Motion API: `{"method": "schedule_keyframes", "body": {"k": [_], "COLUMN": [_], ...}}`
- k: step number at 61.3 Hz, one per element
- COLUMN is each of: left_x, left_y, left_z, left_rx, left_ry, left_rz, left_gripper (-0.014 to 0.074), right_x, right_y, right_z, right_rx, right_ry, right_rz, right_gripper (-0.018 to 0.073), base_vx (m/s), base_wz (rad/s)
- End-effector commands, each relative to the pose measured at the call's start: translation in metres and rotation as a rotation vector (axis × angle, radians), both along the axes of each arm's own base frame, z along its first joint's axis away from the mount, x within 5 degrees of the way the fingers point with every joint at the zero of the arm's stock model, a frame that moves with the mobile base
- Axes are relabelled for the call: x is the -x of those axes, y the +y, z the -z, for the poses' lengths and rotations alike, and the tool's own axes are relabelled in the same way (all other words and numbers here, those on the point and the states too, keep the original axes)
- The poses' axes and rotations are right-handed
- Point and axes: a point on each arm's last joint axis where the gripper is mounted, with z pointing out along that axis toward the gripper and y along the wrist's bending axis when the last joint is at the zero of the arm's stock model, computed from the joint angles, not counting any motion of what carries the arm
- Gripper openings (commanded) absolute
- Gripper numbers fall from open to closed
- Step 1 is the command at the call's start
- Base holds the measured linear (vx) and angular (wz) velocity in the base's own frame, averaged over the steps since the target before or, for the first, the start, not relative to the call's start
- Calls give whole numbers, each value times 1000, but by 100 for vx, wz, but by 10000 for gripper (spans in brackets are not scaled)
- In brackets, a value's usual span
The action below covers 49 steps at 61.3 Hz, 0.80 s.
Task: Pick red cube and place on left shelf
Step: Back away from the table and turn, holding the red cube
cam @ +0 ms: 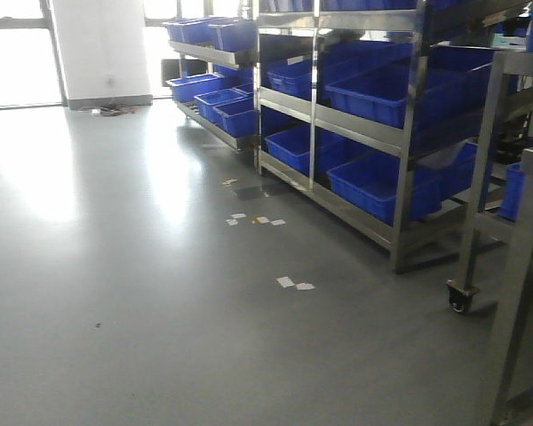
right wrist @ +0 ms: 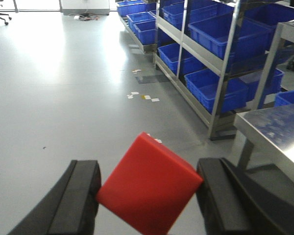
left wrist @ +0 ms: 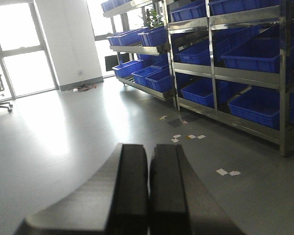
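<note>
Only the right wrist view shows the red cube [right wrist: 149, 188]: tilted, grasped between my right jaws, steel worktop [right wrist: 279, 122] off to their right. Left wrist view: my left jaws clenched together. Front view: just blue bins [cam: 373, 93].

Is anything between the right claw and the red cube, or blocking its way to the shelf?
Nothing visible. The red cube sits tilted between the fingers of the right claw, touching both. Only open floor shows before the racks of blue bins.
</note>
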Motion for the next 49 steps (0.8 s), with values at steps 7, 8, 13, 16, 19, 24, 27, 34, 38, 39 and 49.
{"method": "schedule_keyframes", "body": {"k": [7, 8, 13, 16, 19, 24, 27, 34, 38, 39, 49], "left_x": [-1, -1, -1, -1, -1, -1, -1, -1, -1, -1, -1], "left_y": [0, 0, 0, 0, 0, 0, 0, 0, 0, 0, 0], "left_z": [0, 0, 0, 0, 0, 0, 0, 0, 0, 0, 0], "left_rx": [8, 8, 8, 8, 8, 8, 8, 8, 8, 8, 8], "left_ry": [-60, -60, -60, -60, -60, -60, -60, -60, -60, -60, -60], "left_rz": [0, 0, 0, 0, 0, 0, 0, 0, 0, 0, 0], "left_gripper": [106, 106, 106, 106, 106, 106, 106, 106, 106, 106, 106], "right_x": [1, 1, 1, 1, 1, 1, 1, 1, 1, 1, 1], "right_y": [1, 1, 1, 1, 1, 1, 1, 1, 1, 1, 1], "right_z": [-18, -18, -18, -18, -18, -18, -18, -18, -18, -18, -18], "right_rx": [-13, -13, -13, -13, -13, -13, -13, -13, -13, -13, -13], "right_ry": [-112, -112, -112, -112, -112, -112, -112, -112, -112, -112, -112], "right_rz": [-8, -8, -8, -8, -8, -8, -8, -8, -8, -8, -8], "right_gripper": [49, 49, 49, 49, 49, 49, 49, 49, 49, 49, 49], "base_vx": [3, -1, 1, 4, 6, 6, 8, 9, 15, 11, 15], "base_wz": [22, 7, 48, 26, 35, 37, 50, 51, 31, 50, 55]}}
